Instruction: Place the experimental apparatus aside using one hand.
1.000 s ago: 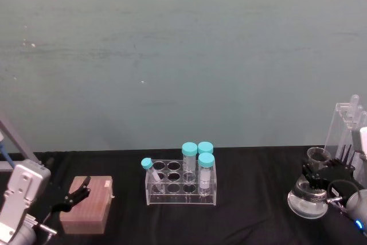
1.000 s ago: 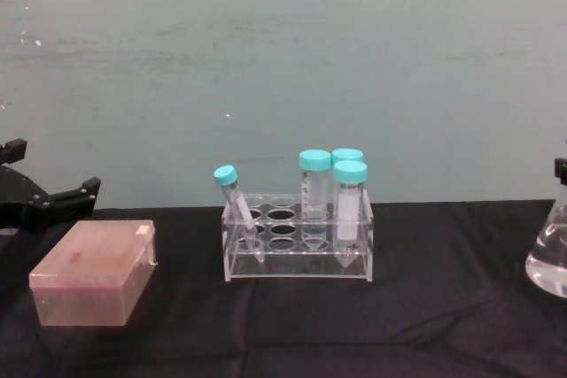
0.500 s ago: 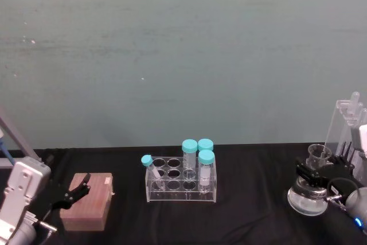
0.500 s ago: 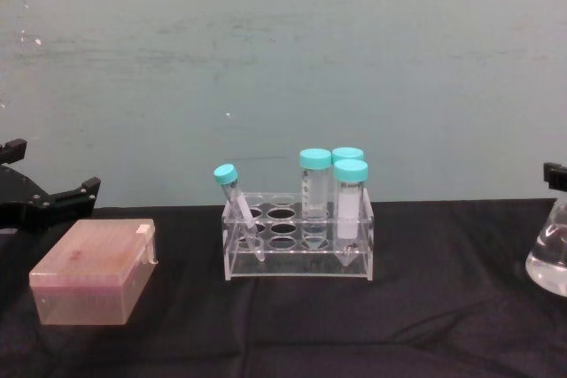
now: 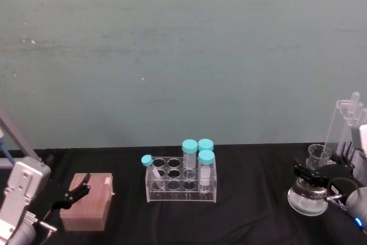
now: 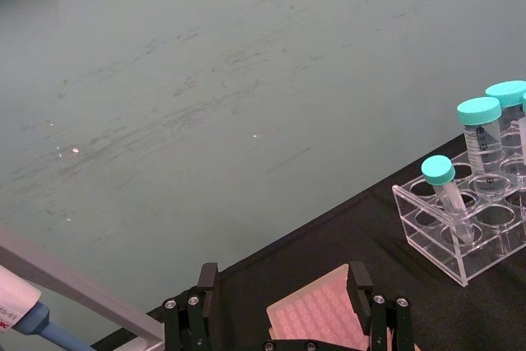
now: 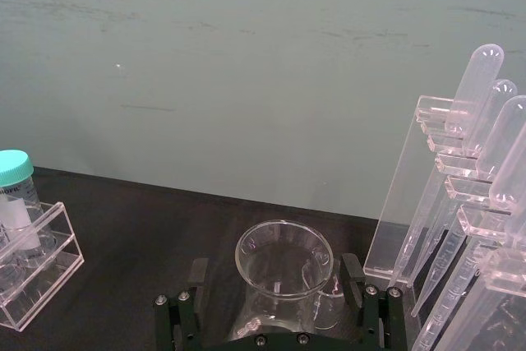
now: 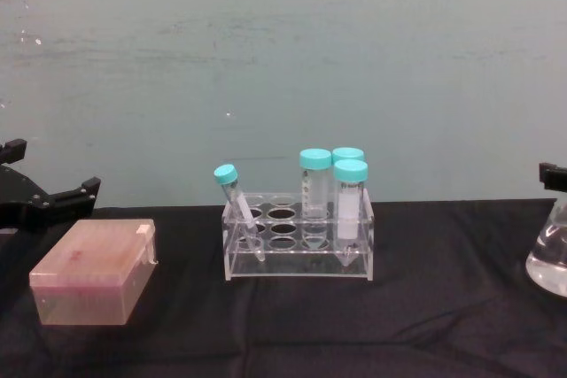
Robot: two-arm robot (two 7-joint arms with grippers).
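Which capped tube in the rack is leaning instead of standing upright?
The small one at the rack's left end; the other three stand upright.

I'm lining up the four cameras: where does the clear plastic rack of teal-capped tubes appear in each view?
Head view: clear plastic rack of teal-capped tubes, lower centre.
Chest view: picture centre.
Left wrist view: at the picture's right edge.
Right wrist view: cut off at the picture's lower-left corner.
Shared landmark: black tablecloth meeting the teal wall.
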